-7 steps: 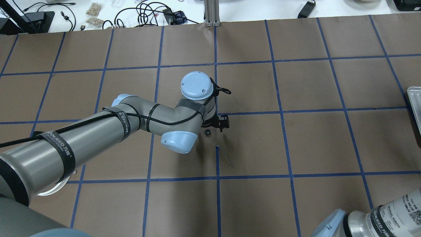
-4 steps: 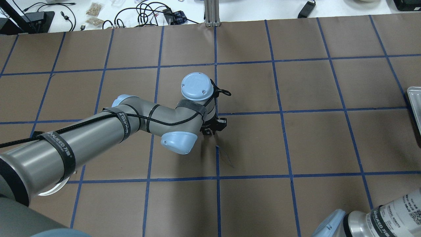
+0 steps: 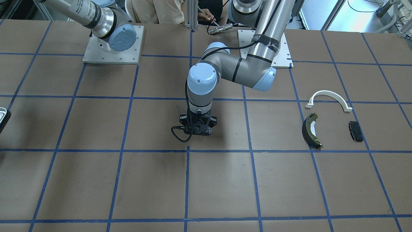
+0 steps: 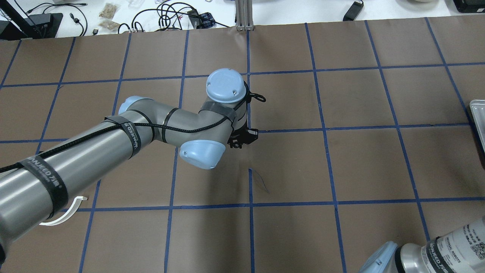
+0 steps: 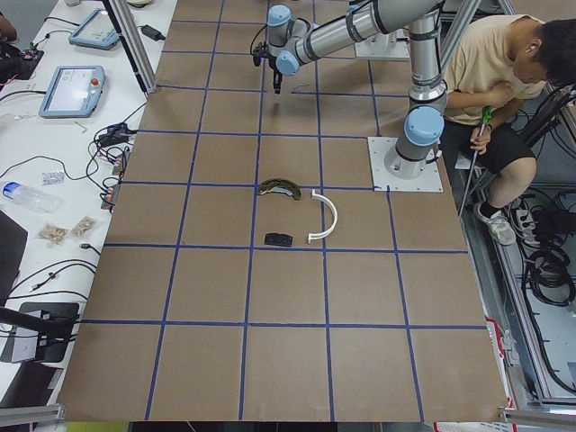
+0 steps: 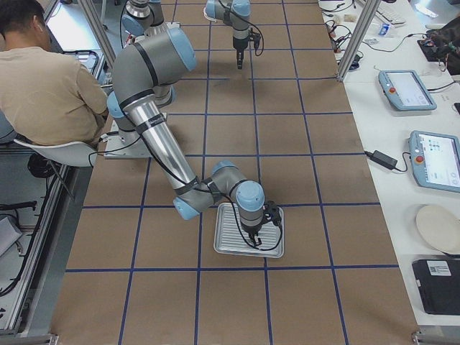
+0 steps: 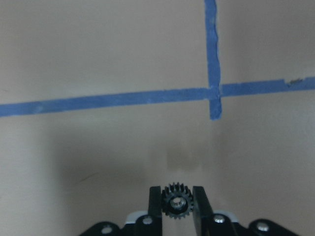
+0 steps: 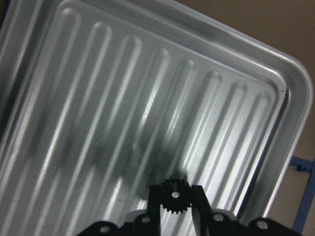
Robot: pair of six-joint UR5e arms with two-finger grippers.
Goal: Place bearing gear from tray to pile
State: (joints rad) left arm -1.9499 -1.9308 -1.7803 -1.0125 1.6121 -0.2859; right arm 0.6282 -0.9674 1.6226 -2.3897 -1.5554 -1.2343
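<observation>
My left gripper [image 7: 176, 197] is shut on a small black bearing gear [image 7: 176, 205] and holds it just above the brown table near a blue tape crossing. It hangs over the table's middle [image 4: 242, 138] [image 3: 197, 127]. My right gripper [image 8: 173, 192] is shut on a second black gear [image 8: 173, 196] just above the ridged silver tray [image 8: 147, 98], which lies at the table's end [image 6: 230, 248]. The pile lies apart from both: a white arch [image 3: 326, 92], a brake shoe [image 3: 310, 130] and a black brake pad [image 3: 355, 130].
The tray's corner shows at the right edge of the overhead view [image 4: 478, 113]. A seated person [image 5: 504, 81] is behind the robot's bases. Cables and tablets lie on the white bench beyond the table [image 4: 170, 15].
The gear lay on the table beside my open left gripper. The gripper came down over it, shut on it and has lifted it. The left arm has risen slightly.
</observation>
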